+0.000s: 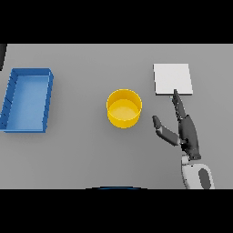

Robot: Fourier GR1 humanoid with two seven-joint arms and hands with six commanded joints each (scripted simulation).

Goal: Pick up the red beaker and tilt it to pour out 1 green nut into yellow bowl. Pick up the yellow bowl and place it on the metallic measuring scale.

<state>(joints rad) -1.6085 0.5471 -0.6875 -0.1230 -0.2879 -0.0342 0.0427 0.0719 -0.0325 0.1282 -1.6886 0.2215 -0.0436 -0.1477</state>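
Note:
A yellow bowl (124, 108) stands upright in the middle of the grey table; I see nothing inside it. A flat, pale metallic scale (172, 78) lies to its far right. My right hand (187, 133) is open just right of the bowl, fingers straight and pointing toward the scale's near edge, thumb spread toward the bowl, touching neither. No red beaker and no green nut show in the view. My left hand is almost out of view.
A blue rectangular tray (27, 99) lies at the left of the table. The dark tip of my left hand shows at the far left edge.

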